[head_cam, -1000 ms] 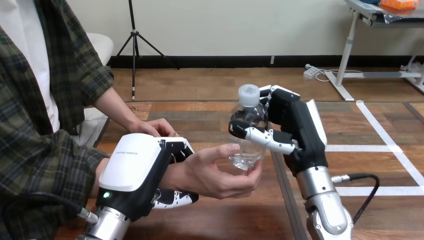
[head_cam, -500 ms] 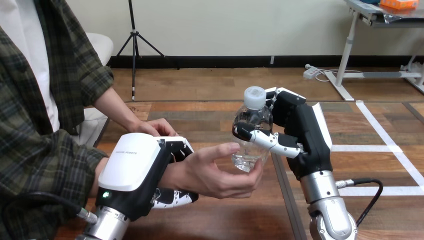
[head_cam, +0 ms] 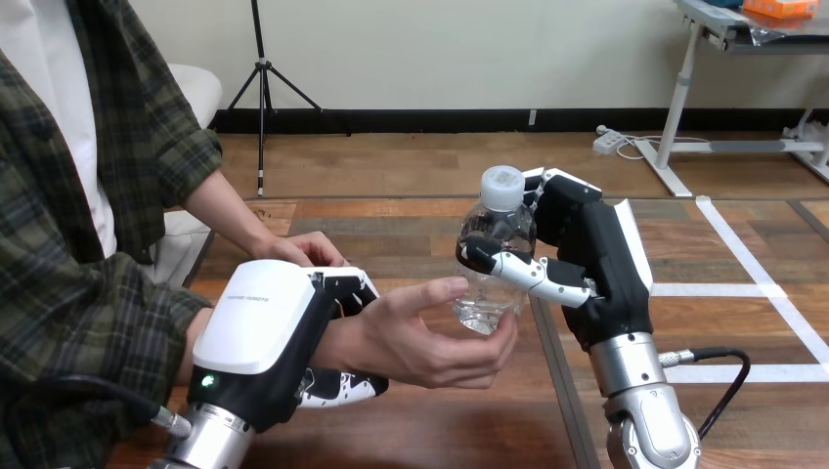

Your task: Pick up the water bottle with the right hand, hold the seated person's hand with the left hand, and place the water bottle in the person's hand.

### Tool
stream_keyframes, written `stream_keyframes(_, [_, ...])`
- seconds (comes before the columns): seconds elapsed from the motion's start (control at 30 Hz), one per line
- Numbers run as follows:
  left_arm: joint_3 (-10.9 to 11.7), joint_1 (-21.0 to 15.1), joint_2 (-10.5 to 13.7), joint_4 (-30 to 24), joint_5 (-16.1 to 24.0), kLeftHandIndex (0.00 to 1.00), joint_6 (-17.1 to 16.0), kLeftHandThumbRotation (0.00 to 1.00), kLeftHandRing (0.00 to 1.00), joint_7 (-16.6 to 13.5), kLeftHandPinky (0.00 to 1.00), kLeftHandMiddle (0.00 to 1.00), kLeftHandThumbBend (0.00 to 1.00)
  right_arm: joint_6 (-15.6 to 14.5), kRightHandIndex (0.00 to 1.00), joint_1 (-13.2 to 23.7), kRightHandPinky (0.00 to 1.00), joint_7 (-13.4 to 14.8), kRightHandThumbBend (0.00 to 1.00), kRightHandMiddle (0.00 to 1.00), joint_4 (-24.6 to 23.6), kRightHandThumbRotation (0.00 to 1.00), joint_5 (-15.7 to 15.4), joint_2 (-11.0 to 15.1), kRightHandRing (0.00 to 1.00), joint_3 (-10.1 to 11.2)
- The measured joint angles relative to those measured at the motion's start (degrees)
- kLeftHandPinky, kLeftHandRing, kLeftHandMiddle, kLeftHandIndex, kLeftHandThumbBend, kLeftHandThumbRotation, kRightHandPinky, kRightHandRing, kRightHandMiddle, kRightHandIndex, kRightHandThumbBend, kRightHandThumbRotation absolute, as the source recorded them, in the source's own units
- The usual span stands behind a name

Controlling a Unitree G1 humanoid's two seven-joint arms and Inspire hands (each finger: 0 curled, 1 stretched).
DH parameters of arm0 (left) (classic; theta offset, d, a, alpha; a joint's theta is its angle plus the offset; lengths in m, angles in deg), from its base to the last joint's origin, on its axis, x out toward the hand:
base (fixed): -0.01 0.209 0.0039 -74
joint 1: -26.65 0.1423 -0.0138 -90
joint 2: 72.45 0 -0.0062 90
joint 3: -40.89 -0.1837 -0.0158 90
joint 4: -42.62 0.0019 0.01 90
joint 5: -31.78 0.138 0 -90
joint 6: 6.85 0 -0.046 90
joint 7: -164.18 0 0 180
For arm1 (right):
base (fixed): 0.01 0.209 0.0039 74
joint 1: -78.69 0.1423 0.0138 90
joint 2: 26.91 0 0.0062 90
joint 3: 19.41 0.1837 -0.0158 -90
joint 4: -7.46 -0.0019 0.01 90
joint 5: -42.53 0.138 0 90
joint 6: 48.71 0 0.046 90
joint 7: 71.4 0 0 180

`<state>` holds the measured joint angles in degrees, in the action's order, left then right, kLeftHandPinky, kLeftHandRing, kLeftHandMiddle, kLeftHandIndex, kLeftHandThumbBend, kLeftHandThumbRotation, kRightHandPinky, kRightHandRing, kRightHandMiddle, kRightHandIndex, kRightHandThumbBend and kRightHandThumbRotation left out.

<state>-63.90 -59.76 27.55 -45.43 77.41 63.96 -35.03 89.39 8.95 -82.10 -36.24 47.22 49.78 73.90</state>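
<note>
Bottle, where: the clear plastic water bottle with a white cap (head_cam: 492, 256) is off the wooden table (head_cam: 440, 430), its base down in the cup of the person's open hand (head_cam: 415, 337).
Right hand: the right hand (head_cam: 591, 259) is wrapped round the bottle's upper body, thumb across the front and fingers behind.
Left hand: the left hand (head_cam: 259, 327) is closed round the person's wrist (head_cam: 337, 342), parts of it showing above and below the wrist.
Key relation: the bottle lies to the view's left of the right palm, directly over the person's hand; its base touches the person's forefinger and thumb tip, as far as I can tell.
Long axis: near upright, leaning slightly.
Pointing: cap end up and away from the person's palm, base end down into it.
Nearer hand: the right, already on the bottle; the left is well apart from it.
Judgement: the next move likely calls for the person's fingers closing before the right hand lets go.
</note>
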Motion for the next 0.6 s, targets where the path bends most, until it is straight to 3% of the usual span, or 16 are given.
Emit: stream_keyframes(0.6, [-0.03, -0.01, -0.46, 0.01, 4.47, 0.47, 2.12, 0.0, 0.46, -0.73, 0.43, 0.48, 0.91, -0.65, 0.47, -0.54, 0.38, -0.83, 0.61, 0.46, -1.4, 0.0, 0.1, -0.2, 0.41, -0.08])
